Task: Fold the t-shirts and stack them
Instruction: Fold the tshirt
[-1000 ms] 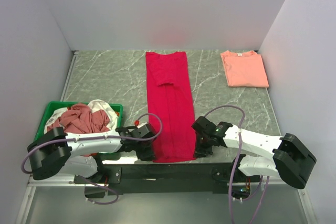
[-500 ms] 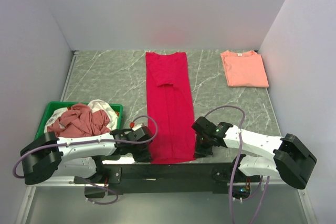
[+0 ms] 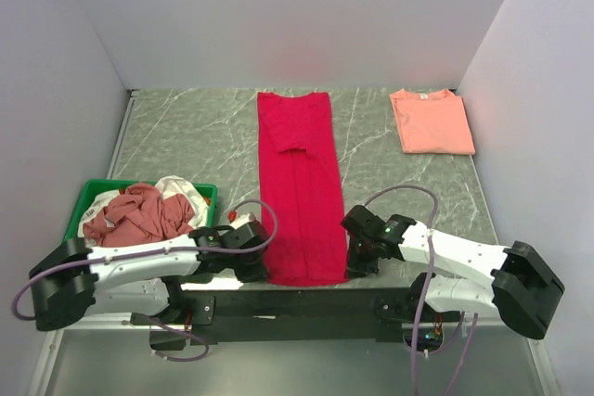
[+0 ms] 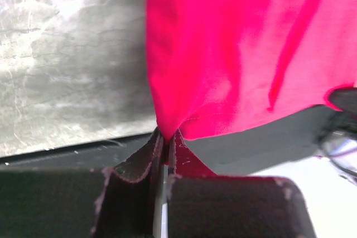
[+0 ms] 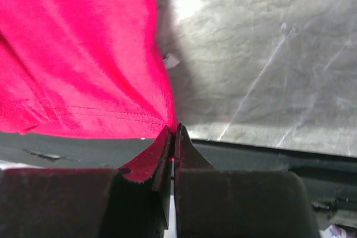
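Pinching both near corners of the red t-shirt (image 3: pixel 299 192), ready to fold it.

The grey worktop (image 3: pixel 186 136) holds the long red shirt, which lies flat down the middle with its near hem at the front edge. A folded pink t-shirt (image 3: pixel 431 121) lies well apart in the far right corner. More t-shirts (image 3: pixel 139 212) sit in a heap in the green tray (image 3: pixel 88 194) at the near left. The left tool (image 4: pixel 165 137) is squeezed tight on the near left corner. The right tool (image 5: pixel 172 132) is squeezed tight on the near right corner. To fold well, I think both tools should lift together, stay level, and carry the hem straight back so the edges match.
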`<state>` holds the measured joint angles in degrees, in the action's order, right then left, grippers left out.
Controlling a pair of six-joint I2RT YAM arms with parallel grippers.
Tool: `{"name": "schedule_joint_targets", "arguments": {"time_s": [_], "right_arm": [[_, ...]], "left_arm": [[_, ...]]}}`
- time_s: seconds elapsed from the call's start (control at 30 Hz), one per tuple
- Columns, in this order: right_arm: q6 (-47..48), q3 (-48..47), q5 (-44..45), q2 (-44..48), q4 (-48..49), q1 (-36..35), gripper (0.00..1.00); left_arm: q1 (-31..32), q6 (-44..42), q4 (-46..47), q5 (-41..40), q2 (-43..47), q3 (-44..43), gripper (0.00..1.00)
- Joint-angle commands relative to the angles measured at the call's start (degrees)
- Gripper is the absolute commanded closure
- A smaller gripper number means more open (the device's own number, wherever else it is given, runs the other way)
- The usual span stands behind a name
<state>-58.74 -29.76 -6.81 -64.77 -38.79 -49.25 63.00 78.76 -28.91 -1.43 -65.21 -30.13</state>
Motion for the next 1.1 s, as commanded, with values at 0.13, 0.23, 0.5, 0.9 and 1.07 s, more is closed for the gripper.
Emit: {"name": "schedule_joint_targets", "arguments": {"time_s": [0.13, 0.23, 0.5, 0.9, 1.07], "right_arm": [[-1.1, -7.0, 5.4, 4.8, -8.1, -0.4, 1.00], [-0.9, -10.7, 6.7, 4.8, -9.6, -0.3, 1.00], [1.7, -17.4, 11.9, 0.4, -10.7, 1.1, 1.00], [9.2, -24.2, 13.9, -9.0, -8.2, 7.4, 1.00], [12.9, -26.8, 12.9, -12.7, -6.4, 11.5, 1.00]], "left_arm": [[0.2, 2.7, -3.6, -7.7, 9.0, -3.3, 0.99], [-0.1, 2.3, -3.1, -8.8, 9.7, -3.6, 1.00], [-6.3, -3.3, 1.4, -6.8, 8.8, -4.4, 1.00], [-16.9, -13.5, 7.6, -1.6, 2.0, -7.7, 0.99], [-21.0, -17.5, 10.3, 1.0, -1.7, -9.6, 0.99]]}}
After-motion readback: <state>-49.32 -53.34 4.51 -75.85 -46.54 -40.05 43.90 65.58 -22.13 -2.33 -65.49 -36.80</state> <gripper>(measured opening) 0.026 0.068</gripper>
